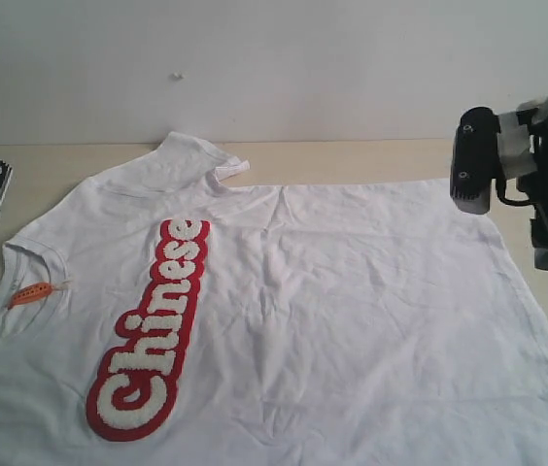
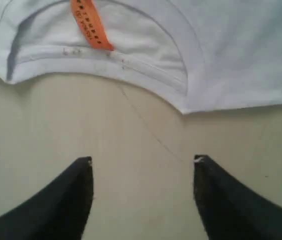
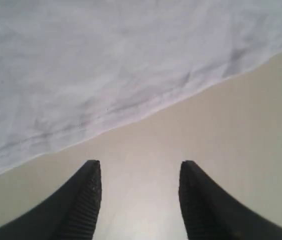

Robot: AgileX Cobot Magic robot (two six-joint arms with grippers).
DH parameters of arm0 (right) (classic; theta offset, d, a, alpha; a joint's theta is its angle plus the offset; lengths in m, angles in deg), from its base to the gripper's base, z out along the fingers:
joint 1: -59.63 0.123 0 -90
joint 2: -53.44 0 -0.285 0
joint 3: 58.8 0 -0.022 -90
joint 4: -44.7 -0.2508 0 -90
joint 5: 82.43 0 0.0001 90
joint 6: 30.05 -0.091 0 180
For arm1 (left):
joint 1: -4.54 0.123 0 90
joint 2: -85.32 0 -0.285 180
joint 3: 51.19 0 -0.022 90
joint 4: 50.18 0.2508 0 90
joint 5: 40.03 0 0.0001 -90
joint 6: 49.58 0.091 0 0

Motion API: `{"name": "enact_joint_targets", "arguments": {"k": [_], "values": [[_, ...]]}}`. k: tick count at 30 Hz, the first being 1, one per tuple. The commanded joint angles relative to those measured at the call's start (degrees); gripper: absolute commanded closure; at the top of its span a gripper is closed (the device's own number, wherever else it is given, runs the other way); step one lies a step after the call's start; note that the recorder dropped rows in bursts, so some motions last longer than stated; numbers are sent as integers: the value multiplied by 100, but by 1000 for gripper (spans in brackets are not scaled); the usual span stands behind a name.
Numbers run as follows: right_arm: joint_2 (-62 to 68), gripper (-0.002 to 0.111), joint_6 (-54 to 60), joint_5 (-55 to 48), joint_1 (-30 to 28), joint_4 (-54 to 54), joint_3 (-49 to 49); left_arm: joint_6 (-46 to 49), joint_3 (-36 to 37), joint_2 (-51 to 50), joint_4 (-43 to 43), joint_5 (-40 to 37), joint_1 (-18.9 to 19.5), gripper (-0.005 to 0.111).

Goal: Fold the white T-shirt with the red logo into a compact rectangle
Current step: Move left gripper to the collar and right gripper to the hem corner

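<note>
Garment: the white T-shirt point(image 1: 352, 320) lies spread flat, face up, on the table point(image 1: 371, 160), with its collar toward the left arm's side and its hem toward the right's; the red logo point(image 1: 148, 335) runs along the chest.
Progress: no fold is visible; judged from this, the entire folding sequence is yet to be done.
Left gripper point(image 2: 142, 175): jaws spread and empty, over bare table just short of the collar point(image 2: 106, 67) and the orange neck tag point(image 2: 91, 22).
Right gripper point(image 3: 140, 175): jaws spread and empty, over bare table near the hem point(image 3: 131, 112).
Edges: collar and hem both lie exposed; the shirt's near portion runs out of the exterior view.
Room: bare table shows beyond the far sleeve point(image 1: 191, 155) and at both ends.
</note>
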Motion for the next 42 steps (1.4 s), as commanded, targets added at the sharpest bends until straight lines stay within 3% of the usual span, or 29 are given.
{"name": "enact_joint_targets", "arguments": {"k": [1, 8, 15, 23, 37, 39, 42], "values": [[63, 54, 483, 789, -3, -314, 124, 284, 384, -42, 61, 1312, -18, 28], [157, 54, 570, 993, -3, -195, 216, -532, 567, -278, 467, 1649, -18, 53], [162, 54, 570, 1104, -3, -313, 216, -518, 567, -769, 216, 2080, -18, 40], [162, 54, 570, 1377, -3, -357, 216, -518, 575, -968, 240, 2919, -18, 1], [162, 54, 570, 1376, -3, -360, 216, -774, 575, -731, -78, 2806, -4, 1], [162, 54, 570, 1392, -3, -360, 216, -1597, 564, -475, -289, 2433, -4, 1], [138, 54, 576, 1392, -3, -447, 216, -876, 28, -326, -876, 1314, 7, 1]]}}
